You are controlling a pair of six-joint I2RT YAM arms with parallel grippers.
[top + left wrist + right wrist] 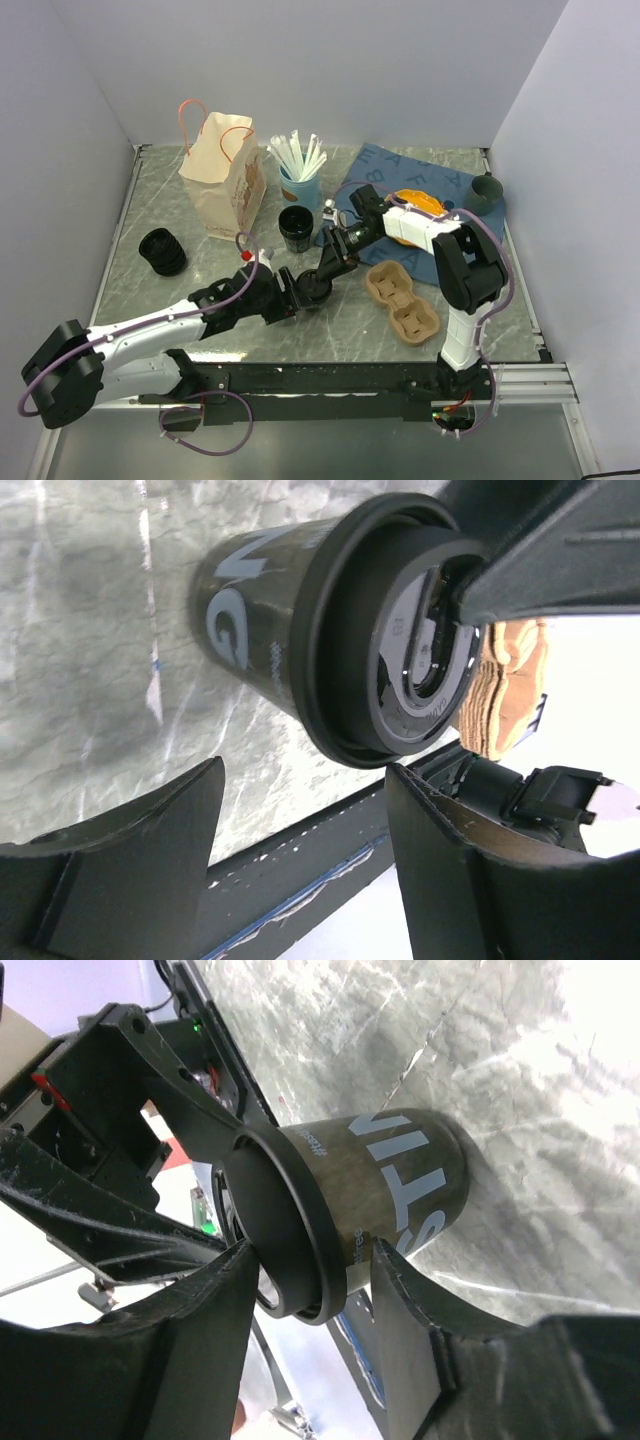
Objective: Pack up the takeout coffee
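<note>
- Black lidded cup (313, 285) upright at table (140, 200) centre, between left claw (294, 296) and right claw (326, 271) overhead.
- Right wrist alone: right claw at cup's lid (290, 1230), grip unclear.
- Left wrist alone: left claw wide open, empty, cup just beyond.

A grey-green mug (484, 193) stands on the blue cloth (375, 165).

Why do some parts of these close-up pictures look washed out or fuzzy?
Left wrist view: the takeout coffee is fairly sharp, the near left tool fingers are dark and soft, and the right edge is blown out white. Right wrist view: glare whitens the table top right. Top view: even light, soft shadows.
</note>
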